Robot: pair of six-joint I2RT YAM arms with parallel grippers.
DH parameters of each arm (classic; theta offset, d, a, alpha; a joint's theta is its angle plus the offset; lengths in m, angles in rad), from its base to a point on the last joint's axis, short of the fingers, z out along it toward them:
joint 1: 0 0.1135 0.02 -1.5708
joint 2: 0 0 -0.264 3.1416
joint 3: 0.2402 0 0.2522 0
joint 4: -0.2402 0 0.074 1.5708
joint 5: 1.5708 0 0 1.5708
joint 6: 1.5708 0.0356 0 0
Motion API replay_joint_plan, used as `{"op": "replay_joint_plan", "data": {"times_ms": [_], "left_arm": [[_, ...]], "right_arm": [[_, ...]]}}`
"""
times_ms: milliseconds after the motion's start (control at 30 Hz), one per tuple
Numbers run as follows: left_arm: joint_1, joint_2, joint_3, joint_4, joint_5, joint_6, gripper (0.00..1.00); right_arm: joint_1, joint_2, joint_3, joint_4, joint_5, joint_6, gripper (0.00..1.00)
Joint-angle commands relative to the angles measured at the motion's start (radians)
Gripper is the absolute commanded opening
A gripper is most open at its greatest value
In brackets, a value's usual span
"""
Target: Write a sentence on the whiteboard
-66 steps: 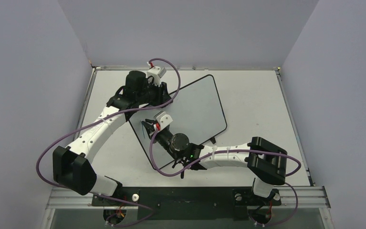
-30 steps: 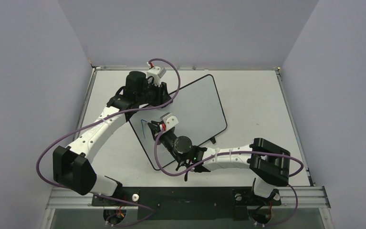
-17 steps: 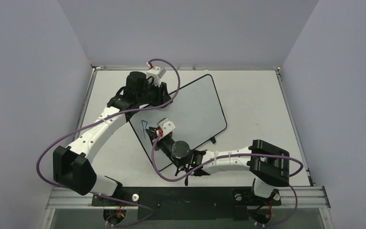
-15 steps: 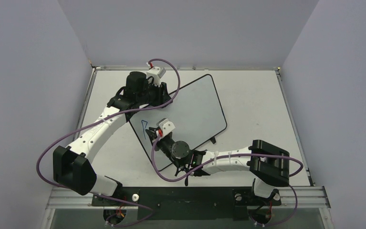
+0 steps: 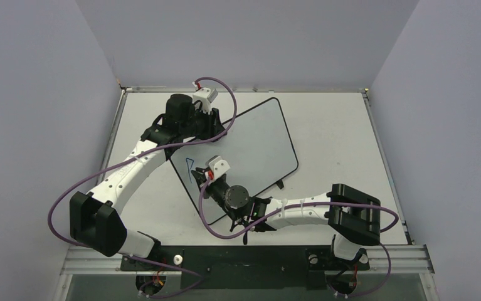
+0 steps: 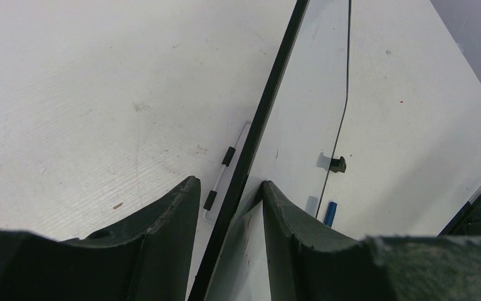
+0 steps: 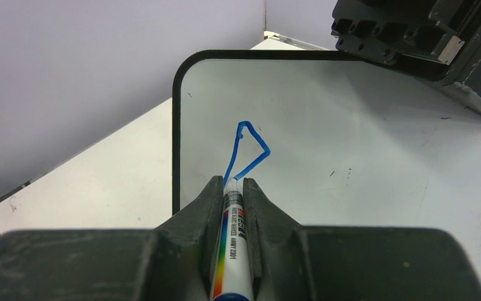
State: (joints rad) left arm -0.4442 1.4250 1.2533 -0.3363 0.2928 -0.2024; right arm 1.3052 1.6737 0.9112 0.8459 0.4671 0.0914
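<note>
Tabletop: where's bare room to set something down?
Free: table right of the whiteboard, out to its right edge; also the far strip behind it. Crowded: board's left side, where left gripper clamps its edge and right gripper holds the marker.

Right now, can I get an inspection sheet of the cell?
Surface: white table, lightly scuffed.
Job's things: whiteboard stands on the table; sentence barely begun, one angular blue stroke near a rounded corner.
Clutter: a small blue object by the whiteboard's edge.
Grippers: left gripper clamped on the whiteboard's edge; right gripper shut on a marker, tip at the stroke.
Cables: purple cables loop loosely along both arms.
Surroundings: plain walls on three sides.
</note>
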Motion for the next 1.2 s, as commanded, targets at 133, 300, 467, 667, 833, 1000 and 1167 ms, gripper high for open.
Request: {"op": "replay_joint_plan", "data": {"times_ms": [133,300,467,667,833,1000,1167], "left_arm": [[-0.004,-0.053,0.022,0.099,-0.067,0.003,0.00],[-0.004,-0.054,0.021,0.098,-0.068,0.004,0.00],[-0.004,-0.054,0.021,0.097,-0.069,0.006,0.00],[-0.004,-0.053,0.020,0.097,-0.070,0.006,0.00],[-0.004,-0.052,0.020,0.096,-0.070,0.007,0.00],[-0.004,-0.050,0.020,0.095,-0.070,0.008,0.00],[-0.004,-0.050,0.020,0.096,-0.070,0.009,0.00]], "right_arm": [[0.005,-0.028,-0.057,-0.043,0.032,0.029,0.00],[0.004,-0.059,-0.088,-0.035,0.033,0.039,0.00],[0.006,-0.088,-0.093,-0.040,0.025,0.032,0.00],[0.011,-0.132,-0.078,-0.053,0.013,0.007,0.00],[0.011,-0.155,-0.051,-0.059,0.018,-0.034,0.00],[0.003,-0.155,-0.028,-0.062,0.025,-0.069,0.00],[-0.021,-0.151,-0.012,-0.067,0.026,-0.076,0.00]]}}
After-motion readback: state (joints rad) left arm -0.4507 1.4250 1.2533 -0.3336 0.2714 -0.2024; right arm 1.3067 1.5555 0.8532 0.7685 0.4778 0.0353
